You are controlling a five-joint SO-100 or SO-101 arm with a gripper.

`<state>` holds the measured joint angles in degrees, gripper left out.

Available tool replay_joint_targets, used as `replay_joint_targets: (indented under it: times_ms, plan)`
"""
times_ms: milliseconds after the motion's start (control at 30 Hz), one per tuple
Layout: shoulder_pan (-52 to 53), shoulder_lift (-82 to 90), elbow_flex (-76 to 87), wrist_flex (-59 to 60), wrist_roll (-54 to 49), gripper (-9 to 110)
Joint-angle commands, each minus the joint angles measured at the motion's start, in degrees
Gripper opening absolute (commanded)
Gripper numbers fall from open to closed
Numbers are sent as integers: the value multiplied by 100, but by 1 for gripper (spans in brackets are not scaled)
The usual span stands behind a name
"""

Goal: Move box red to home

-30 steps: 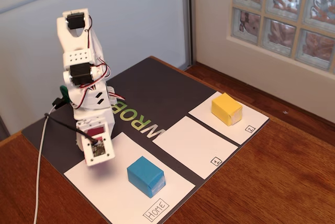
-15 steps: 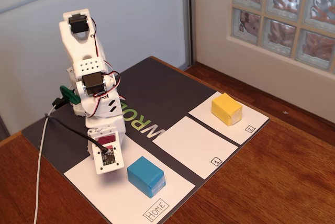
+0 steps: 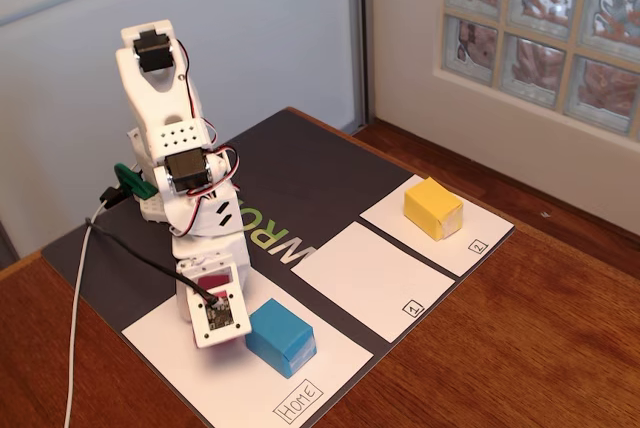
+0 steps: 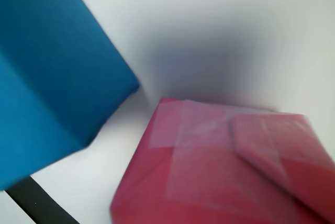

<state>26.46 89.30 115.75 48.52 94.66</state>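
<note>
The red box (image 3: 212, 281) shows as a pinkish-red patch between the jaws of my gripper (image 3: 214, 300), which points down over the Home sheet (image 3: 180, 353). In the wrist view the red box (image 4: 220, 171) fills the lower right, very close, down at the white paper of the Home sheet (image 4: 220, 30). My fingers do not show in that view. The gripper appears shut on the red box. The blue box (image 3: 281, 336) stands on the Home sheet just right of the gripper; in the wrist view the blue box (image 4: 52, 72) fills the left, a narrow gap from the red one.
A yellow box (image 3: 433, 208) stands on the sheet marked 2 (image 3: 470, 238) at the right. The sheet marked 1 (image 3: 370, 278) lies between it and Home. All lie on a dark mat (image 3: 300, 168) on a wooden table. A white cable (image 3: 80, 328) trails at left.
</note>
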Motion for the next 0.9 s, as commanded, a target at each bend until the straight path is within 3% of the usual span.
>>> replay_joint_targets:
  times_ms: [0, 867]
  plan:
    - [-62, -26, -246, -123, -79, -1]
    - [422, 105, 18, 88, -589, -1]
